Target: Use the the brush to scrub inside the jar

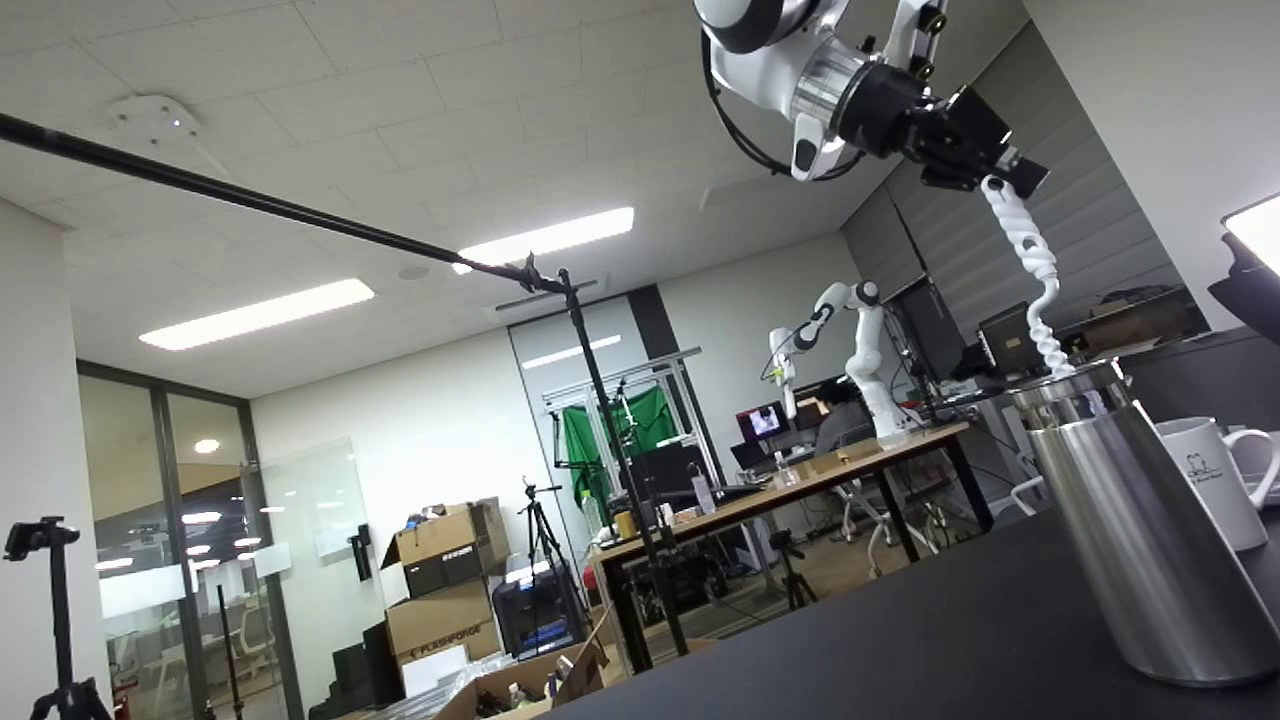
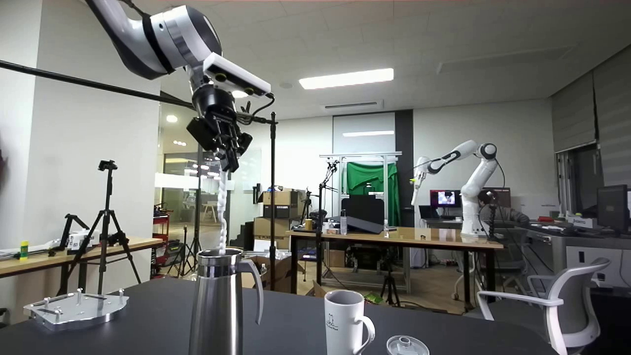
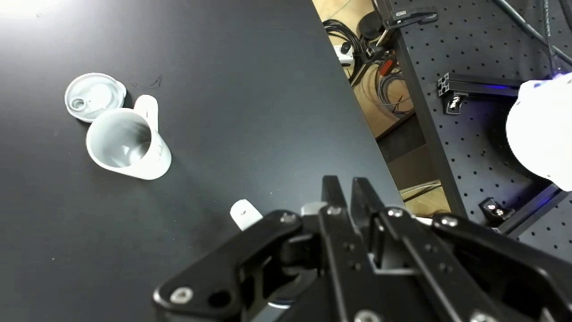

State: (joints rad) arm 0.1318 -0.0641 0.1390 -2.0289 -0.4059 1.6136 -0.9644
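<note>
Gripping spiral white brush in Robotiq gripper. Held beneath, at or inside metal jug's mouth; judged yet to scrub.

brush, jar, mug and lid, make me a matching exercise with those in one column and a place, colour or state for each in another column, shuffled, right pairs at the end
1. brush
2. jar
3. mug
4. lid

A. white, with a small drawing on its side
B. lying on the black table, beside the mug
C. silver-grey metal
D. held by the gripper, lower end at the jar's mouth

Pairs: 1-D, 2-C, 3-A, 4-B
</note>
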